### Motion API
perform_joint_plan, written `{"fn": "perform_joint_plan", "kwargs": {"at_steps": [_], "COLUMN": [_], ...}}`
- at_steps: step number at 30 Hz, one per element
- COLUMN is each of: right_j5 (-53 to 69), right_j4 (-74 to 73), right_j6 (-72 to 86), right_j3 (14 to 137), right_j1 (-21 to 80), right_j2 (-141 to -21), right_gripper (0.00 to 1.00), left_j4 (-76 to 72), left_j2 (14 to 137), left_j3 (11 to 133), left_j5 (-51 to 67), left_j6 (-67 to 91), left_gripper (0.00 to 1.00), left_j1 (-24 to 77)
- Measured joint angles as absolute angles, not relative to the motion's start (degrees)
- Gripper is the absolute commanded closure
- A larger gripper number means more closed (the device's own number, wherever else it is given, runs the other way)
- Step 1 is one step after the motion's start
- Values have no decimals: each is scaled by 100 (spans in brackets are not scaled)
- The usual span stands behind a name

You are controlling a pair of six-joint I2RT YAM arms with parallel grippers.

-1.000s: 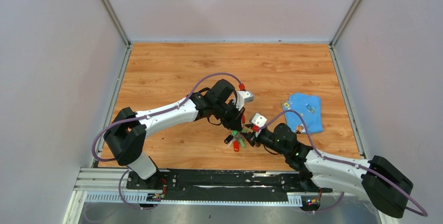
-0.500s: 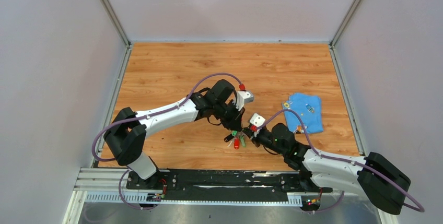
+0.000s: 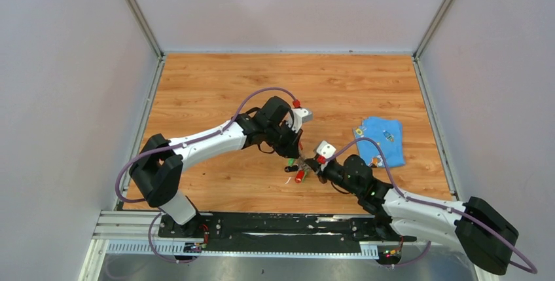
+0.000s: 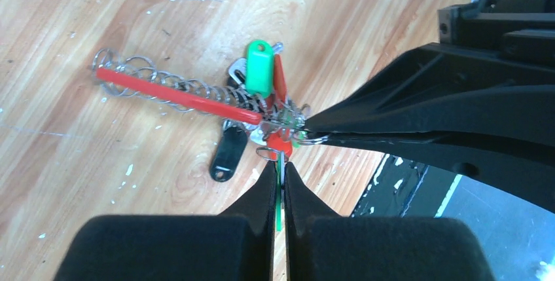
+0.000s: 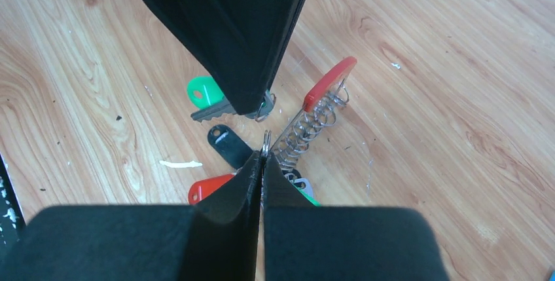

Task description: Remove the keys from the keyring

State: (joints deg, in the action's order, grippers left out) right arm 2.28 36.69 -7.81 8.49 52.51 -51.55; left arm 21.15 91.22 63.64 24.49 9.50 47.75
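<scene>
Keys [image 4: 258, 71]: silver blades; caps green, red and black. Keyring [image 4: 177, 94], ahead of the left jaws: silvery coiled wire with a red strip. Left gripper [image 4: 278, 168] and right gripper [image 5: 264, 158]: black. Table [image 3: 216, 84]: orange-brown wood grain. Cloth [image 3: 381, 138]: blue. Cables [image 3: 262, 93]: purple.

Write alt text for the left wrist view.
Left pincer, from below, and right pincer, from the right, both shut, pinch a cluster of green-, red- and black-capped silver keys on a coiled silvery keyring with a red bar.

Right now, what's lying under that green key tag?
A silver key and a red tag poke out beneath the green tag; the rest is covered by it and the wire ring.
</scene>
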Motion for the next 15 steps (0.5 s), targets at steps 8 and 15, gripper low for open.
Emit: {"fn": "perform_joint_plan", "kwargs": {"at_steps": [8,15], "right_j5": [71,-436], "right_j4": [3503,3087], "right_j6": [-666,-353], "right_j3": [827,913], "right_j1": [5251,5251], "right_j2": [-4834,-4775], "right_gripper": [99,99], "left_j4": [2115,2095], "left_j2": [9124,9124], "left_j3": [6364,6257], "left_j5": [2255,1605], "left_j6": [1098,1382], "left_gripper": [100,100], "left_j1": [4687,4436]}}
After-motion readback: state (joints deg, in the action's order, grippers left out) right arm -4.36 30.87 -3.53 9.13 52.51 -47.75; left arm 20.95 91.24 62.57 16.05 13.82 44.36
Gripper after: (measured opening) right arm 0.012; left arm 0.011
